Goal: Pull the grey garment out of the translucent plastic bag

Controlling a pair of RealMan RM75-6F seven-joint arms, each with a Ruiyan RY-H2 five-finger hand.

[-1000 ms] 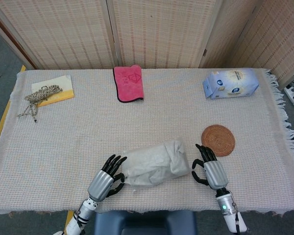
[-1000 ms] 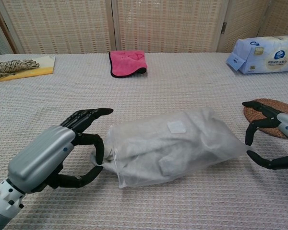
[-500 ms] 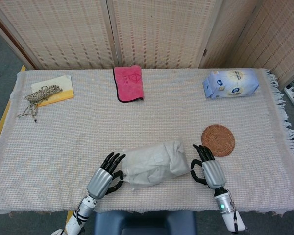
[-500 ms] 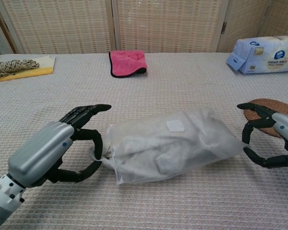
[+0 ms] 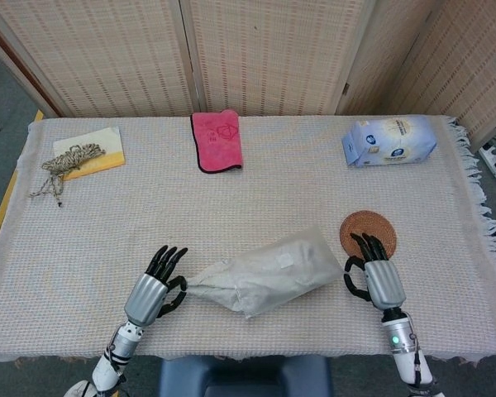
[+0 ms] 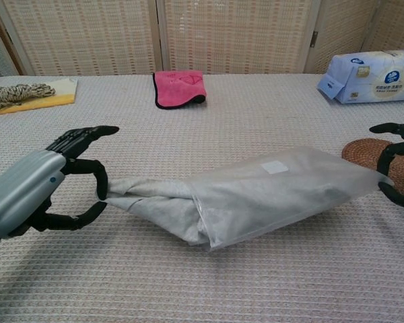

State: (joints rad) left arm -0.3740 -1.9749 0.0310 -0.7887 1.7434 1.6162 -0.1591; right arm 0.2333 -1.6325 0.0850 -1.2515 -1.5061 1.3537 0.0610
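Note:
The translucent plastic bag (image 5: 285,266) (image 6: 289,192) lies stretched flat across the near middle of the table, its open mouth facing left. A grey garment (image 5: 208,281) (image 6: 148,200) sticks partly out of that mouth, and the rest shows through the plastic. My left hand (image 5: 153,291) (image 6: 40,192) pinches the garment's free end between thumb and fingers. My right hand (image 5: 379,277) (image 6: 398,165) grips the bag's closed right end, beside the coaster.
A round wicker coaster (image 5: 365,228) (image 6: 363,151) lies just behind my right hand. At the back are a pink cloth (image 5: 217,139), a blue tissue pack (image 5: 390,141), and a rope on a yellow cloth (image 5: 73,157). A folding screen stands behind the table.
My hands have moved apart, left hand leftward and right hand rightward. The bunched bag is pulled out long and flat, and part of the grey garment has slid out of its mouth.

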